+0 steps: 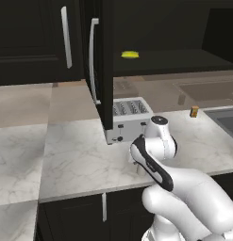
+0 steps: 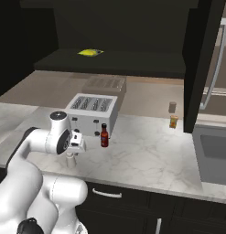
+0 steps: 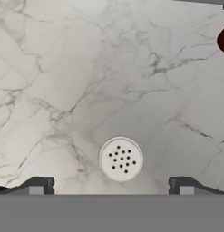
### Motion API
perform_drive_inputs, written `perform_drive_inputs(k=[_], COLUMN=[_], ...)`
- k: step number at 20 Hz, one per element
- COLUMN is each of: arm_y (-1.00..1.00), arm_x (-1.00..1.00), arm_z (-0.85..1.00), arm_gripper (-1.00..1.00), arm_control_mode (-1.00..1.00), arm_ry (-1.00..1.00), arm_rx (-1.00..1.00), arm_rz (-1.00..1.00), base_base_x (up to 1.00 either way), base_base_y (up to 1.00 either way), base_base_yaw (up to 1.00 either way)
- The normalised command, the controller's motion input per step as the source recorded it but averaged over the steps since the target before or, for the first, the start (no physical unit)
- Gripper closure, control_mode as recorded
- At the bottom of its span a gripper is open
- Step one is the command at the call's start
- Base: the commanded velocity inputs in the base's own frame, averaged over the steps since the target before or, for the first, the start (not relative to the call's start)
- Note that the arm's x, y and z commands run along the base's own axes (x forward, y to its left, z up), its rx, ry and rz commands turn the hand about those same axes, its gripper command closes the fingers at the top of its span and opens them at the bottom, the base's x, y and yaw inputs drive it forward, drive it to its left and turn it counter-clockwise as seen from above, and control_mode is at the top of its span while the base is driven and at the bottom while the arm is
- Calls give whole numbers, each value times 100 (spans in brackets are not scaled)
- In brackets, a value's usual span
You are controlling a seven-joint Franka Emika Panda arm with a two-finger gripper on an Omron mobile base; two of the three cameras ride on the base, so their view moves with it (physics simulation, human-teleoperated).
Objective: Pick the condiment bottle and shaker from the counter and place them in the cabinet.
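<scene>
The white shaker (image 3: 120, 159) stands upright on the marble counter (image 3: 63, 68), its holed top facing the hand camera. My gripper (image 3: 112, 185) hangs straight above it, open, with one fingertip (image 3: 41, 185) on each side and nothing held. In the right base view the shaker (image 2: 71, 160) sits just under the gripper (image 2: 74, 148). The red condiment bottle (image 2: 104, 135) stands a short way off, in front of the toaster (image 2: 94, 112), and its edge (image 3: 223, 41) shows in the hand view. The dark cabinet (image 2: 119, 61) above stands open, its door (image 1: 106, 70) swung out.
A yellow item (image 2: 90, 52) lies on the cabinet shelf. A small orange-brown jar (image 2: 174, 121) stands at the back of the counter (image 2: 146, 155). A sink (image 1: 226, 117) lies to the right. My own arm (image 1: 155, 160) covers the gripper in the left base view.
</scene>
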Motion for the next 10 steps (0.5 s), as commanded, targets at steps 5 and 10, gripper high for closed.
perform_drive_inputs(k=[5, 10], arm_y=[0, 0], arm_x=[1, 0], arm_z=[-29, -33], arm_gripper=[-100, -100], arm_control_mode=[-100, -100], arm_ry=[0, 0], arm_rx=[0, 0], arm_rz=[1, 1], base_base_x=[0, 0], base_base_y=[0, 0], base_base_yaw=[0, 0])
